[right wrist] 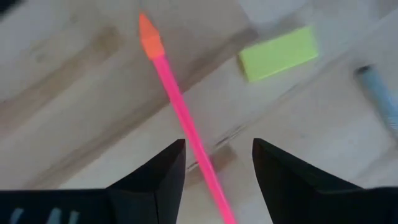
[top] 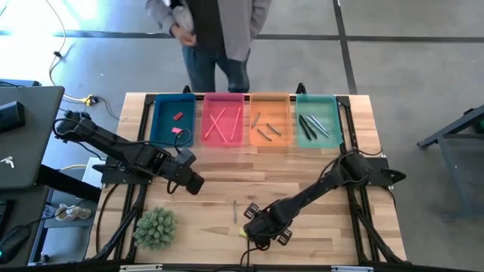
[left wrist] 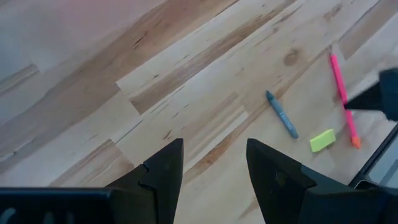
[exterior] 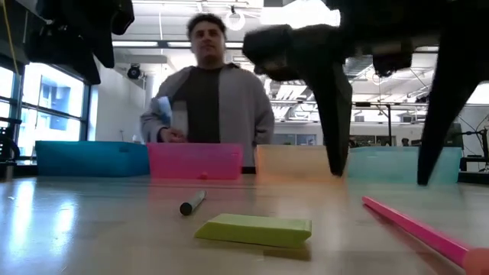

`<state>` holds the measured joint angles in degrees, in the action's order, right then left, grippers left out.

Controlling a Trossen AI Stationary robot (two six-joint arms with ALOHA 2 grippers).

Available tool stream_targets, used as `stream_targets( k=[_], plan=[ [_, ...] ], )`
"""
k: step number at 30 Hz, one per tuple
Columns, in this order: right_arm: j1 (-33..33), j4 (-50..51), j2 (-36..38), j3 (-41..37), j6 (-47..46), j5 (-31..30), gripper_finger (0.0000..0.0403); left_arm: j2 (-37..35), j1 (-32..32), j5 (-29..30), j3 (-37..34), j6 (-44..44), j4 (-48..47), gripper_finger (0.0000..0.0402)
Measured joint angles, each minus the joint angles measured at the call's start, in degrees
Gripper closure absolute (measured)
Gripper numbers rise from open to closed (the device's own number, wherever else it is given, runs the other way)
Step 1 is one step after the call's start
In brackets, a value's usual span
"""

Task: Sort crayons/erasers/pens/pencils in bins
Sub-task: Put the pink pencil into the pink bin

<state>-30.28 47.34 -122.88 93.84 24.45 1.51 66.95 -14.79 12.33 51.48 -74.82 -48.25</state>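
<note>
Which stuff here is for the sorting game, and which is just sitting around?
For sorting: pink pencil, yellow-green eraser, grey crayon, four bins, open right gripper over the pencil.

Just there: spiky green plant, laptop, person.

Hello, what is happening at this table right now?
A two-armed robot is sorting stationery into four bins at the far edge. The right gripper hangs low near the front edge, jaws open astride a pink pencil lying on the wood, not yet gripped. A yellow-green eraser and a grey-blue crayon lie nearby. The left gripper waits open, holding nothing. A person stands behind the bins.
</note>
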Motion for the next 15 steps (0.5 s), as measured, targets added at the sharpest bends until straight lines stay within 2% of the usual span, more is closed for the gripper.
stream_targets(
  k=[11,15],
  plan=[
    [-0.70,1.48,-3.02,0.07,0.07,0.79,0.0227,-0.03,0.02,-0.30,0.00,0.86,0.00,0.0236],
    [-0.20,1.52,-3.36,0.17,0.74,1.86,0.0245,-0.05,0.02,-0.29,0.00,0.89,0.00,0.0236]
  ],
)
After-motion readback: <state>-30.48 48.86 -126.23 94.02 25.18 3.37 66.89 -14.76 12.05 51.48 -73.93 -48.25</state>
